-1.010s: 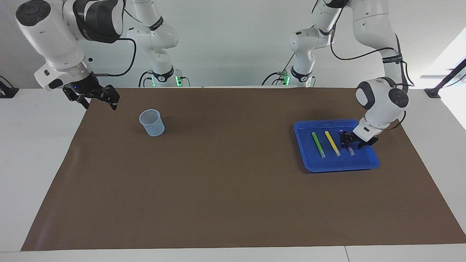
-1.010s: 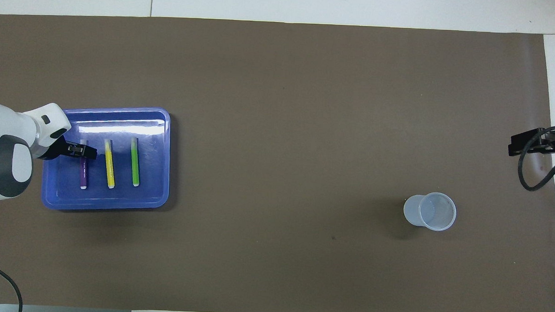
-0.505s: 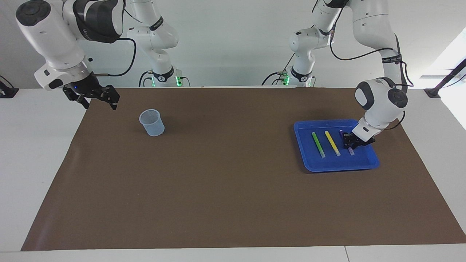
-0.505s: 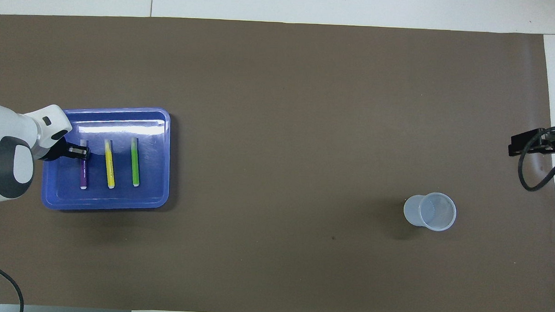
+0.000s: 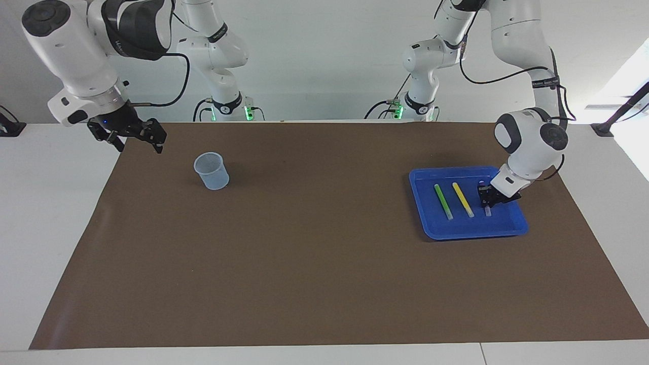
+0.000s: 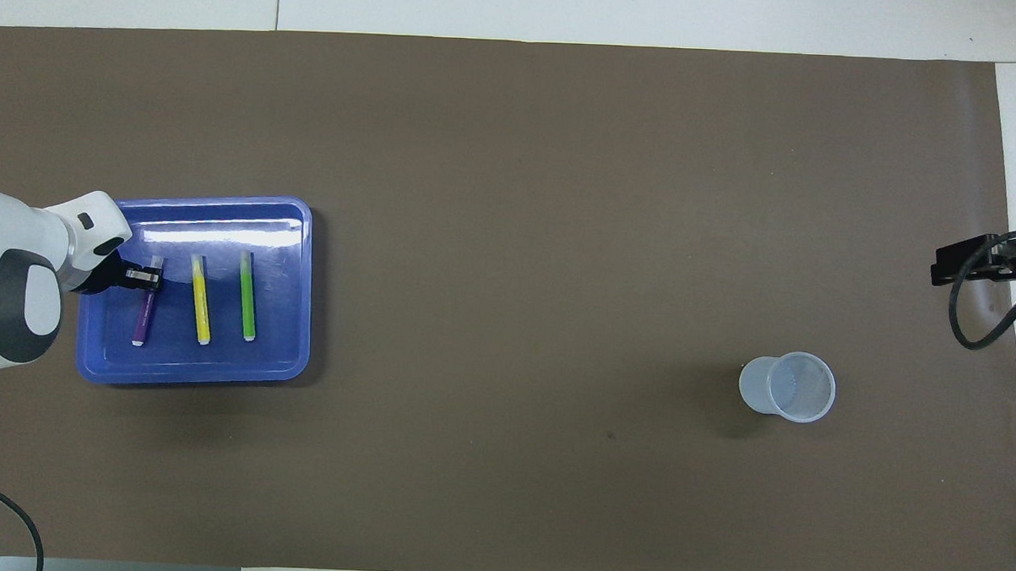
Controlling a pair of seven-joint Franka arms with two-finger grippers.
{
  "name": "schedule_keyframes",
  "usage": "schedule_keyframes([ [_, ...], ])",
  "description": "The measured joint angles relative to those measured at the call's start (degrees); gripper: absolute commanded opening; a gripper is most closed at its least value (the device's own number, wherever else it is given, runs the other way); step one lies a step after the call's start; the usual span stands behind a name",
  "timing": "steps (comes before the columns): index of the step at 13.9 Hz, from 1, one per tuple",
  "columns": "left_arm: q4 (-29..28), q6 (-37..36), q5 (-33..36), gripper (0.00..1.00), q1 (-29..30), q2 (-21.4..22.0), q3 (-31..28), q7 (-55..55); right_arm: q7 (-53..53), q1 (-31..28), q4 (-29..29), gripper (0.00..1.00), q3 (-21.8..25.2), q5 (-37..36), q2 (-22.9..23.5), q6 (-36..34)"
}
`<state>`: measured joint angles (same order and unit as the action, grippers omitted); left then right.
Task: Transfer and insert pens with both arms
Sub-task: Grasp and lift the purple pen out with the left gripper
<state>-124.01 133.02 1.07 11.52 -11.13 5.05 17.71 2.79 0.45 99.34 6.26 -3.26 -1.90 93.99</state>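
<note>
Three pens lie side by side in a blue tray (image 5: 471, 234) (image 6: 192, 374) at the left arm's end of the table. My left gripper (image 5: 484, 197) (image 6: 146, 280) is down in the tray, shut on the purple pen (image 5: 488, 211) (image 6: 142, 322) near its pale cap end. That pen now lies slightly slanted. Beside it rest the yellow pen (image 5: 462, 199) (image 6: 201, 300) and the green pen (image 5: 442, 201) (image 6: 247, 297), both untouched. My right gripper (image 5: 139, 147) (image 6: 952, 265) hangs open and holds nothing, above the mat's edge at the right arm's end.
A translucent plastic cup (image 5: 211, 171) (image 6: 787, 386) stands upright on the brown mat (image 5: 314, 253) toward the right arm's end. My two white arms with green base lights (image 5: 230, 109) stand at the robots' edge of the table.
The left gripper's fingers have closed on the purple pen, whose end nearer the robots has swung a little toward the tray's outer wall. The right arm has not moved.
</note>
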Motion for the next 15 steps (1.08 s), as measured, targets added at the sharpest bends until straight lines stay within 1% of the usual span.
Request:
schedule_keyframes([
  [3,1.54,-1.44,-0.04,0.0,-0.09,0.0,0.12,-2.18,0.0,0.0,0.0,1.0,0.0,0.0,0.0,0.0],
  [5,4.95,-5.89,-0.05,0.0,-0.93,0.03,0.33,-5.01,0.0,0.0,0.0,1.0,0.0,0.0,0.0,0.0],
  [7,9.77,-11.52,-0.07,0.0,-2.9,0.07,0.49,-9.22,0.0,0.0,0.0,1.0,0.0,0.0,0.0,0.0],
  [10,16.85,-20.36,-0.1,0.0,-6.48,0.15,0.79,-18.41,0.0,0.0,0.0,1.0,0.0,0.0,0.0,0.0],
  [12,20.44,-25.34,-1.37,0.0,-8.78,0.19,1.36,-26.29,0.0,0.0,0.0,1.0,0.0,0.0,0.0,0.0],
  [15,24.1,-30.44,-5.03,0.0,-9.97,0.28,5.2,-41.58,0.0,0.0,0.0,1.0,0.0,0.0,0.0,0.0],
])
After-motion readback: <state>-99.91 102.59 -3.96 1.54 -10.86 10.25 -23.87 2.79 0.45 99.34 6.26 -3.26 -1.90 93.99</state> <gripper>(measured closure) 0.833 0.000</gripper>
